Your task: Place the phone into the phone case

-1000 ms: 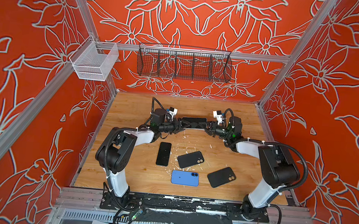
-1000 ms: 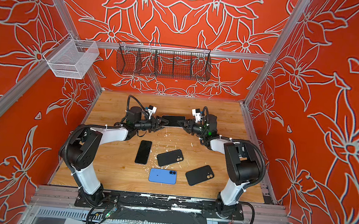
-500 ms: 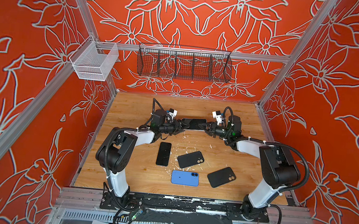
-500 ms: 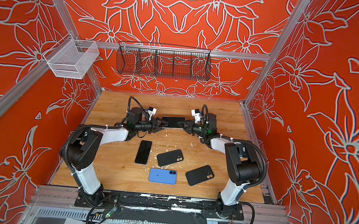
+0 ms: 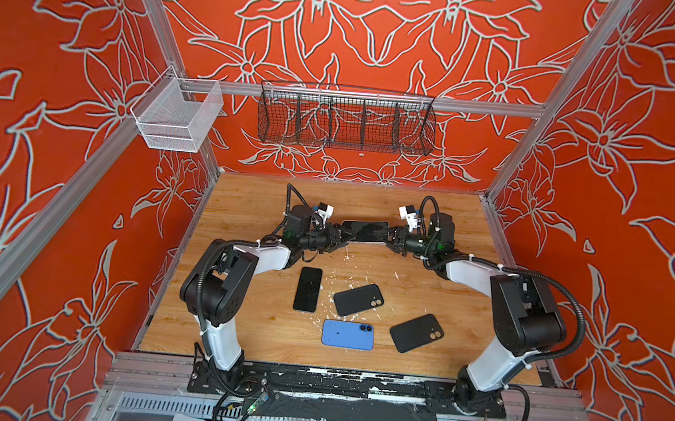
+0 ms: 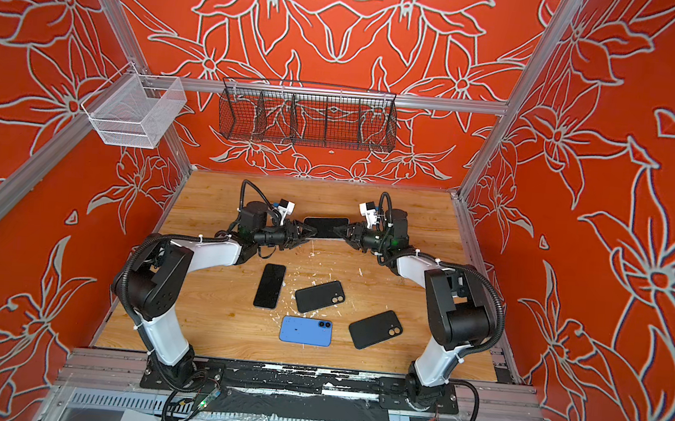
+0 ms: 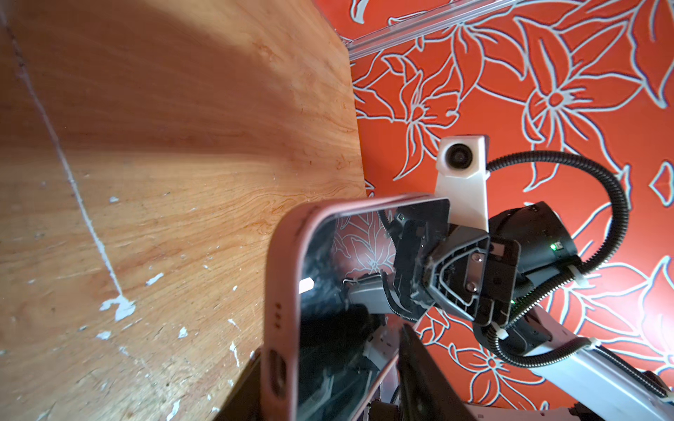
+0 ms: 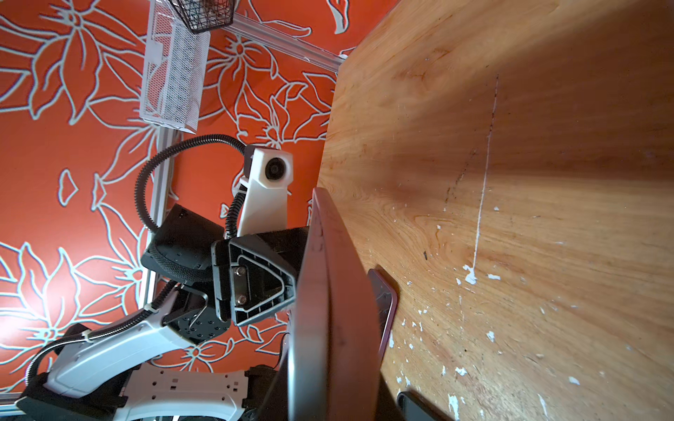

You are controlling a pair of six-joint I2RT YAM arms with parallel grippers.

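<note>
We hold the phone [image 5: 365, 231] between the two arms over the far middle of the table [image 5: 411, 209], because seating it needs both ends braced at once; we judge that one arm alone would let it pivot. It runs lengthwise from gripper to gripper, tipped so that its dark screen faces upward and the pink case [image 7: 281, 291] lies on the side toward the wood. We cannot tell whether its lower edge touches the board. Our left gripper [image 5: 344, 237] straddles one short end, jaws partly closed across phone and case together, and in the left wrist view the pink rim wraps that corner snugly. Our right gripper [image 5: 383, 237] pinches the opposite end with its jaws set narrow. In the right wrist view a strip of pink stands slightly apart from the dark slab, so we judge that end not yet fully seated, though blur leaves us unsure. The phone sits directly inside both sets of jaws.
</note>
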